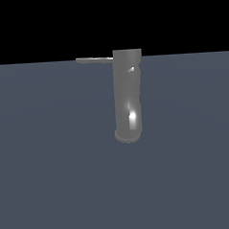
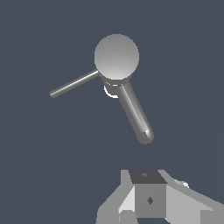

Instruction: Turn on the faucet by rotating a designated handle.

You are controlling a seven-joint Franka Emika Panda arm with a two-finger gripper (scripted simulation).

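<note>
Jaws' opening can't tell; faucet (image 1: 129,96) upright on plain blue-grey floor (image 1: 53,187), black backdrop (image 1: 34,25).

Hand (image 2: 151,205) cut off, fingertips unseen

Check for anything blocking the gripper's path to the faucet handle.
Nothing visible blocks it. In the wrist view, only bare floor lies between the gripper and the handle on the faucet; the thicker spout points elsewhere.

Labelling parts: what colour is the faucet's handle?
Plain grey metal handle, unpatterned; clearest in the wrist view.
</note>
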